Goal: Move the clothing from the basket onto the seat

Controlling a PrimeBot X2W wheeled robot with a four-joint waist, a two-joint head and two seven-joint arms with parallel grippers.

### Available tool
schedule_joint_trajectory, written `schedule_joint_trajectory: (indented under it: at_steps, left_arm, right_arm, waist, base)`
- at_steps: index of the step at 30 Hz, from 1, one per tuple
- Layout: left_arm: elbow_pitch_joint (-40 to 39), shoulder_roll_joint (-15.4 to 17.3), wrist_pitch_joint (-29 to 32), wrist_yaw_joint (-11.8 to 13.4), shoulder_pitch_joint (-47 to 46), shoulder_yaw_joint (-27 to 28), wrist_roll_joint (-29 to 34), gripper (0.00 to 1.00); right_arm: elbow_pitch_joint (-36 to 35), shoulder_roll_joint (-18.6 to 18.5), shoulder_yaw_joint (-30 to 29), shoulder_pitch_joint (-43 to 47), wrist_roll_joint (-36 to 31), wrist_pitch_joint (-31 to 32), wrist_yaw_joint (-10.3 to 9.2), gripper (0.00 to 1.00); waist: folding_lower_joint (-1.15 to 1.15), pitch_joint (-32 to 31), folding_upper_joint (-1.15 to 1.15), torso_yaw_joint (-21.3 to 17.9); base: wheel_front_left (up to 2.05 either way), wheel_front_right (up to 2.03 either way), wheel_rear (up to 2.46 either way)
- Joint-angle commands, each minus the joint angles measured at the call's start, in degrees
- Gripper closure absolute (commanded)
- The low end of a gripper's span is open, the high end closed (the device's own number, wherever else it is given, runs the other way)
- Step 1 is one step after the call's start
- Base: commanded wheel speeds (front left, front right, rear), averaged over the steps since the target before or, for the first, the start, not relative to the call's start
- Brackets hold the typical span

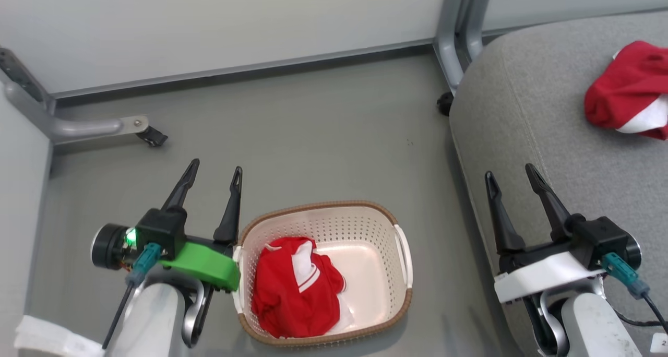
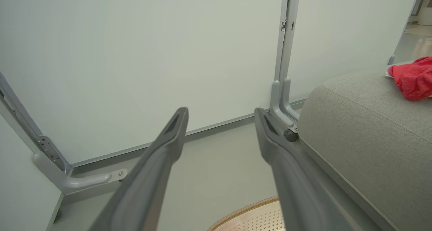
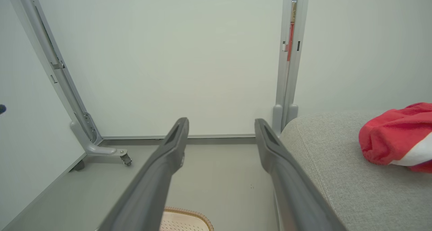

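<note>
Head view: one red garment [image 1: 297, 289] in the basket [image 1: 318, 206], second garment [image 1: 626, 96] far right on the seat [image 1: 522, 111].
Left gripper [image 1: 216, 165]: jaws released, empty.
Right gripper [image 1: 509, 170]: jaws released, empty.

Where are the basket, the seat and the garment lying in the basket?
Basket [image 1: 334, 226]: head view, on its perforated far wall.
Seat [image 1: 522, 111]: head view, on bare grey upholstery.
Garment [image 1: 284, 305]: head view, on its red fabric below the white stripe.
</note>
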Motion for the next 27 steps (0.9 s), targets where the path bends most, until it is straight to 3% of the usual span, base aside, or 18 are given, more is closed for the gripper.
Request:
schedule_joint_trajectory:
  at_steps: [1,16,27]
  left_arm:
    - [0.8,0.8,0.0,-0.1,-1.8,-0.7,-0.9,0.00]
    - [13.7,6.9,0.0,-0.1,-17.1,-14.1,-3.0,0.00]
    - [25.3,10.0,0.0,-0.1,-27.0,-26.1,-4.8,0.00]
  right_arm:
    - [-0.1,-0.2,0.3,-1.1,0.5,-0.2,-0.03,0.00]
    - [-2.7,-0.1,3.7,-11.5,1.1,-0.6,-0.03,0.00]
    - [-5.3,-0.1,4.9,-19.2,0.3,-0.7,-0.02,0.00]
  waist:
    - [0.00,2.6,0.00,-2.5]
    - [0.00,18.1,0.00,-11.1]
    - [0.00,28.6,0.00,-13.7]
  base:
    - [0.00,0.00,0.00]
    - [0.00,0.00,0.00]
    - [0.00,0.00,0.00]
